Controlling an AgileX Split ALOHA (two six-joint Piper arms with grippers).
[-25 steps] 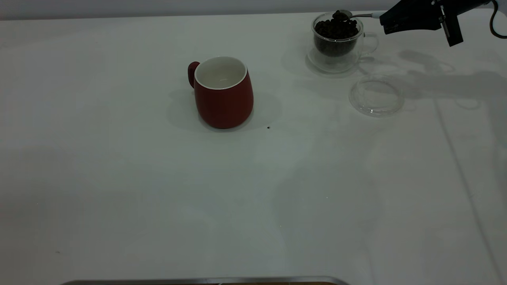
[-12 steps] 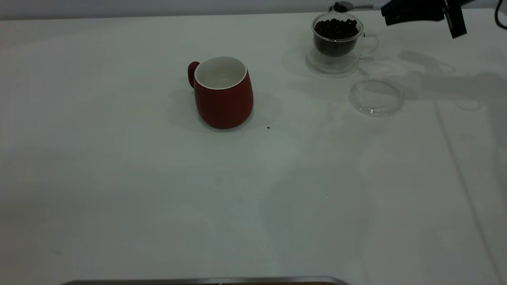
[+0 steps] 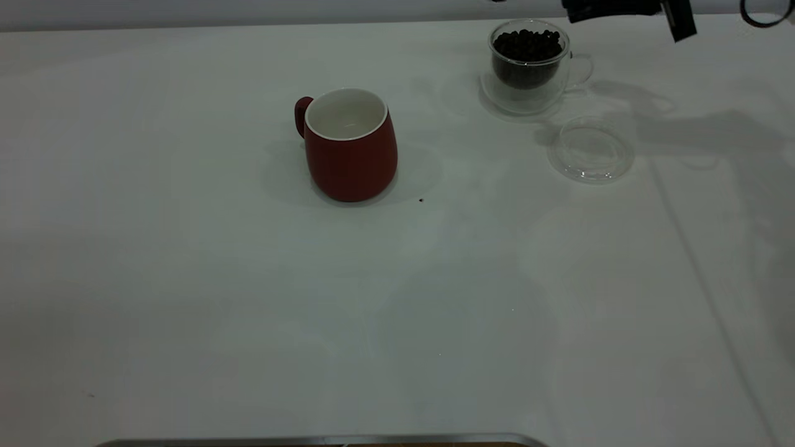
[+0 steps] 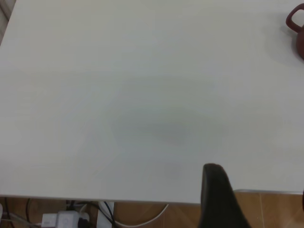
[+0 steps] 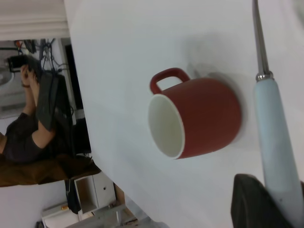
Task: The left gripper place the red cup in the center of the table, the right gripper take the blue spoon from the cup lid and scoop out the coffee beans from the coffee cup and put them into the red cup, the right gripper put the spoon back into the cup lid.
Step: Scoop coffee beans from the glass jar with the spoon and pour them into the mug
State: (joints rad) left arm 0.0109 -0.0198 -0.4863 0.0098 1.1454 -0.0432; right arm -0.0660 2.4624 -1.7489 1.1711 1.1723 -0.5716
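A dark red cup (image 3: 351, 146) stands upright and empty near the middle of the white worktop (image 3: 248, 310), its handle turned away from the glass coffee cup (image 3: 529, 65). That cup, heaped with coffee beans (image 3: 526, 43), sits near the far edge, with the clear cup lid (image 3: 590, 151) lying bare just beside it. The right gripper (image 3: 612, 9) hangs at the top edge of the exterior view, above the coffee cup. In its wrist view the blue spoon (image 5: 278, 137) is clamped in its jaws by the pale handle, high over the worktop. A stray bean (image 3: 421, 200) lies near the mug. The left gripper (image 4: 218, 199) is parked off the worktop's edge; its jaws are parted.
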